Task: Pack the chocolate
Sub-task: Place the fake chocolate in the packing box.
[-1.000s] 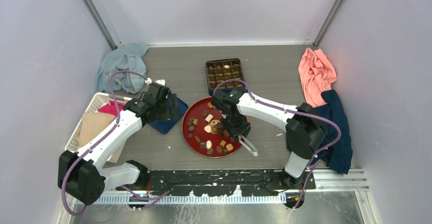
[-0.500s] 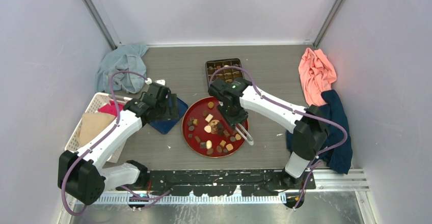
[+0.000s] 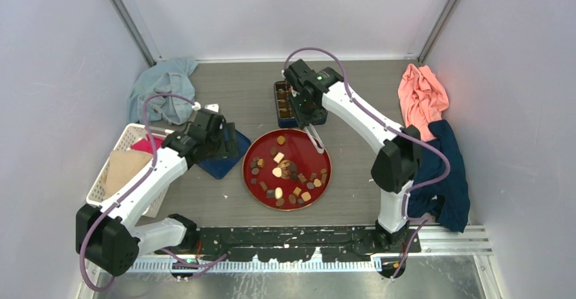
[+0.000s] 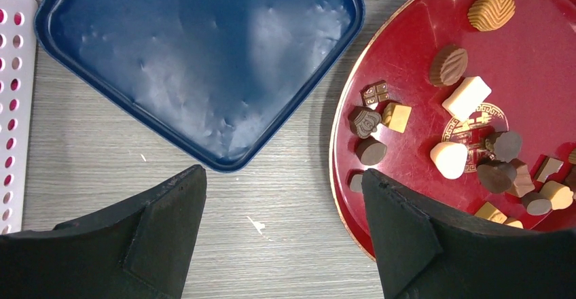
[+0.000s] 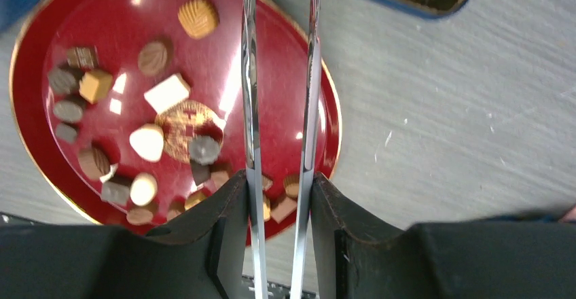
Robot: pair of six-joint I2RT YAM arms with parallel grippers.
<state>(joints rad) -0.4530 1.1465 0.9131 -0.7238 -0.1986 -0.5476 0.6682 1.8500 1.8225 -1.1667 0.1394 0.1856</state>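
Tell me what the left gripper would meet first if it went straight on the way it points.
The left gripper would probably meet bare table between the blue tray and red plate, though depth is unclear.

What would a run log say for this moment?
left gripper open, empty | right gripper shut on tongs | chocolate pieces loose on red plate

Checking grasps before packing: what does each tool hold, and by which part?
Right tool clamps metal tongs across both blades, partway along their length. Left tool stands open, holding nothing.
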